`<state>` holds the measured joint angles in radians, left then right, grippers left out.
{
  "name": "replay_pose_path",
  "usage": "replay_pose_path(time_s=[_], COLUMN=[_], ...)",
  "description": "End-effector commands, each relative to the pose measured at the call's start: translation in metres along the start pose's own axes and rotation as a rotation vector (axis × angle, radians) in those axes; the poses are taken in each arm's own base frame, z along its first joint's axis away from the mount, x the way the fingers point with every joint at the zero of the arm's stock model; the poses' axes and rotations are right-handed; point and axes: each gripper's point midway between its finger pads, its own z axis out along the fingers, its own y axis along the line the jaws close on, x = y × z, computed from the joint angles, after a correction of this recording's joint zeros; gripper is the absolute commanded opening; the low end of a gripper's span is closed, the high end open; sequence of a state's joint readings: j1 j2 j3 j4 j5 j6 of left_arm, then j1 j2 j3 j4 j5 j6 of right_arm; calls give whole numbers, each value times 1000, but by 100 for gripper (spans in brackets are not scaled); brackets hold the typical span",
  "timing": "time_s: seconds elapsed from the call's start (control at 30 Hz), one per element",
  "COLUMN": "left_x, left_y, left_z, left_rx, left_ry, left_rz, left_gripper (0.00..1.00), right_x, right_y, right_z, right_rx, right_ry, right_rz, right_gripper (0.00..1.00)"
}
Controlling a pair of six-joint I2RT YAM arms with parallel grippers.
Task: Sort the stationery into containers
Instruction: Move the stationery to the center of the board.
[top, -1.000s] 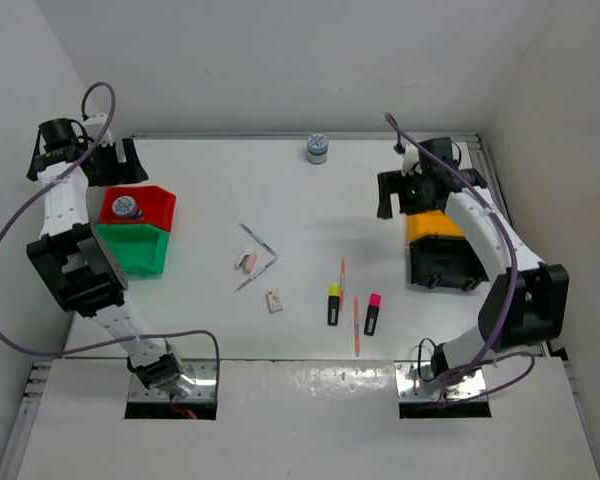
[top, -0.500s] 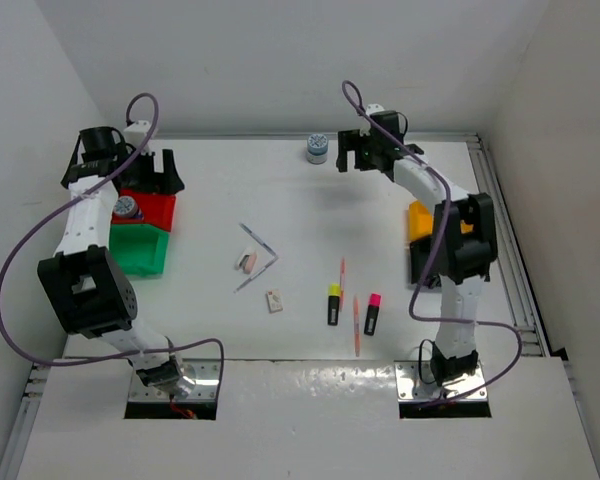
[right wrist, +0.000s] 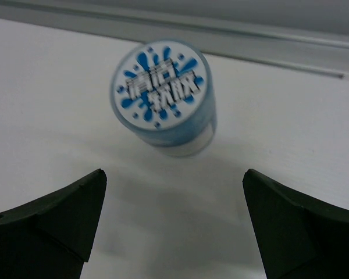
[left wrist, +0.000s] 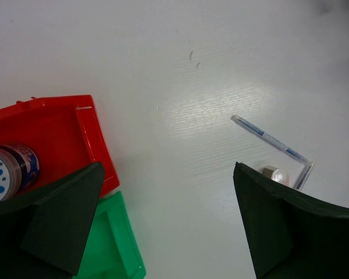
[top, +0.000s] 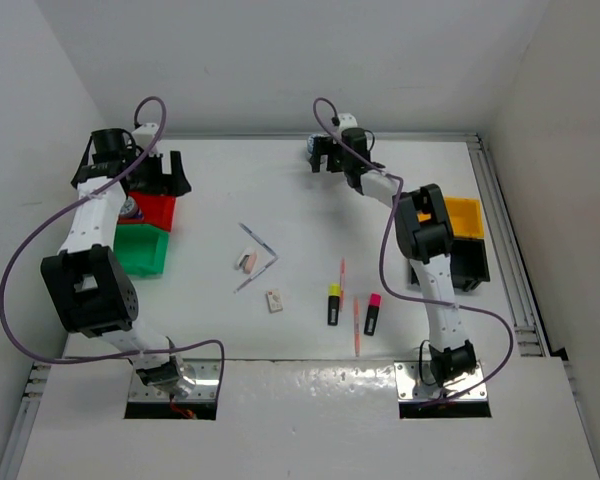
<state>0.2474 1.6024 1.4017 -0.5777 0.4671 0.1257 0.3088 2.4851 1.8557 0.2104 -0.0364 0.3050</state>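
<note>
My right gripper (right wrist: 173,177) has its jaws wide apart, holding nothing. The lidded tub (right wrist: 161,96) stands just ahead, a bit left of the middle. I should slide forward, center it, then squeeze gently.

Lidded tub (left wrist: 9,171) in red bin (left wrist: 46,125) cut by left edge; far tub (right wrist: 161,87) slightly blurred.
</note>
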Motion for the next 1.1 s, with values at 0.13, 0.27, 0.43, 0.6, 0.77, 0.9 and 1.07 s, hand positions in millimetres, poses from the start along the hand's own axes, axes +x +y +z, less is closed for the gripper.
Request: replay_pose_path(time_s=[0.13,0.27,0.43,0.6,0.77,0.9,1.07], left_x=[-10,-11,-9,-9,-12,-13,-11], left_y=[0,2,4,7,9,5,-4], left_z=[5,5,9,13,10,7,-2], left_rx=[-14,-26,-29,-32,-43,-24,15], left_ry=[-16,-13,-3,3,-6,-8,-9], left_rz=[-4,-5,-19,-30,-10,14,41], left_gripper=[100,100,100,100,100,100,99], right_x=[-76,-78,-66,-58,-69,-54,-58], right_y=[33,33,23,13,25,58,125], right_z=[24,40,54,56,45,15,-60], right_rx=[11,48,89,91,26,-119,-407], right_ry=[-301,-348,-354,-347,-380,-360,-356], right_rz=[-87,-106,-112,-101,-97,-203,-291], right_gripper=[99,98,95,80,47,39,34])
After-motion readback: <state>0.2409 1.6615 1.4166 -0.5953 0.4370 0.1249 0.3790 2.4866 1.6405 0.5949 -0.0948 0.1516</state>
